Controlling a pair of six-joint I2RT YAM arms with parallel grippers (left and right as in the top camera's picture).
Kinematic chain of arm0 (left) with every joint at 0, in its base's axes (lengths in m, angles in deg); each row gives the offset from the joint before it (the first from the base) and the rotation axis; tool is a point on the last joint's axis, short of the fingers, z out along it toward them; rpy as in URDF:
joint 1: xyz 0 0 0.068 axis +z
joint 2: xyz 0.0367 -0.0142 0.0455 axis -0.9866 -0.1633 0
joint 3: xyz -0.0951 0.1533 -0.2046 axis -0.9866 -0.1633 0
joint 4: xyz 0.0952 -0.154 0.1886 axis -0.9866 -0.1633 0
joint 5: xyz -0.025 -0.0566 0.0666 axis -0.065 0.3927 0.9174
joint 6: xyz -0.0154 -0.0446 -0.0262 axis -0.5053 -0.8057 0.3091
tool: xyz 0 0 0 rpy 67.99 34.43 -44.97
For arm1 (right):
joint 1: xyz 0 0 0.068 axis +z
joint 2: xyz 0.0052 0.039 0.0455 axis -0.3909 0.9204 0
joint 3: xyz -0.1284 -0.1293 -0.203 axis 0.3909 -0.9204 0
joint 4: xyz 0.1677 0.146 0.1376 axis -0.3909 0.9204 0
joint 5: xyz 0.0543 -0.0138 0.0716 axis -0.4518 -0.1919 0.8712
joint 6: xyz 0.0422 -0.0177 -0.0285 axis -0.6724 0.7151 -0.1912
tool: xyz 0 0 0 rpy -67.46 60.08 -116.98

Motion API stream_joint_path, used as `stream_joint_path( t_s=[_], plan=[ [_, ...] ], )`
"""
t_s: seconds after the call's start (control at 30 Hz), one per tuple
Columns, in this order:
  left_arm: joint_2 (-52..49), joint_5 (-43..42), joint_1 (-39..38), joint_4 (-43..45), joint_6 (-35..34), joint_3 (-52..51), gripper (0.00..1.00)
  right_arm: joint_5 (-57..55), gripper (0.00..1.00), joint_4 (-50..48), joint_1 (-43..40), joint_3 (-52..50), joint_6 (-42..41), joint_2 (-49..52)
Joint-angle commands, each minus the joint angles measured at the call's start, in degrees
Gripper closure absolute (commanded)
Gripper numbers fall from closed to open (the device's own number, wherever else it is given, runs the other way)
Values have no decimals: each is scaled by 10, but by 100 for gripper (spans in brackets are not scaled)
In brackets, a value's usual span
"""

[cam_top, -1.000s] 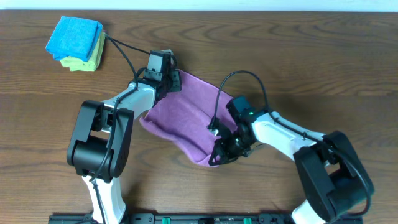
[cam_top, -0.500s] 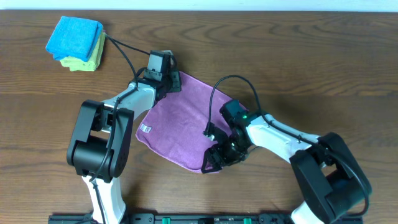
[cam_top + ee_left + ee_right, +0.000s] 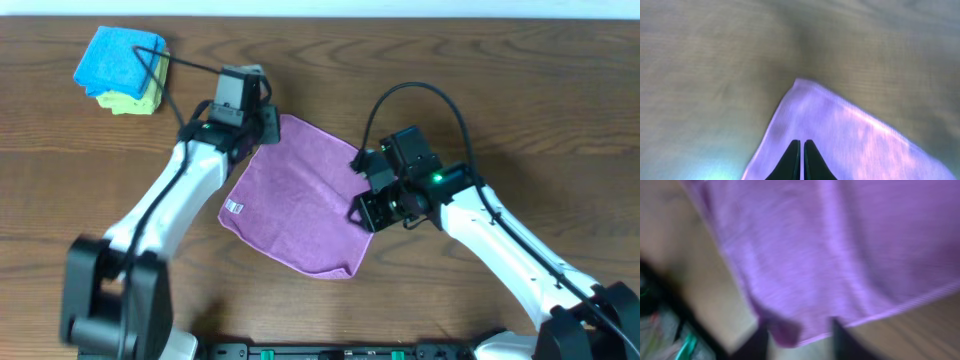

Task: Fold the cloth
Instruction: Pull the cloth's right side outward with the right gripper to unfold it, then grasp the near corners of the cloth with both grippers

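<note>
Left gripper [image 3: 801, 144] jaws closed over cloth [image 3: 295, 200]; right gripper [image 3: 799, 330] jaws apart.

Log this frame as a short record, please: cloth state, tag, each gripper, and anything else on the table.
cloth: purple cloth spread flat in a single layer, no fold made yet
tag: white tag at the cloth's left edge
left gripper: fingers together, at the cloth's top corner; any pinch on it cannot be told
right gripper: fingers apart, at the cloth's right edge; view blurred
other items: folded blue cloth stacked on a yellow-green cloth, top left of the table
</note>
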Motion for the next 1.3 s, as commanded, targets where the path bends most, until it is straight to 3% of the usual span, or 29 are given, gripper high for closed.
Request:
stream_joint_path(
  t_s=[0.0,0.1,0.2,0.37,0.73,1.07,1.27],
  plan=[
    [37,10,-2,-73,11,4,94,-83,99,-16,-17,3,-23,16],
    [45,10,-3,-203,-10,3,94,-85,99,-72,-33,3,-23,65],
    [45,10,-4,-251,-25,-24,94,-87,98,-125,-41,3,-23,113],
    [45,10,-5,-249,-34,-65,94,-120,99,-180,-43,3,-34,166],
    [45,12,-26,-248,-35,-70,94,-182,99,-200,-59,3,-34,219],
    [45,12,-46,-249,-35,-70,94,-188,99,-308,-150,14,-42,242],
    [45,17,-61,-226,-36,-73,94,-187,99,-326,-165,51,-33,242]
  ],
)
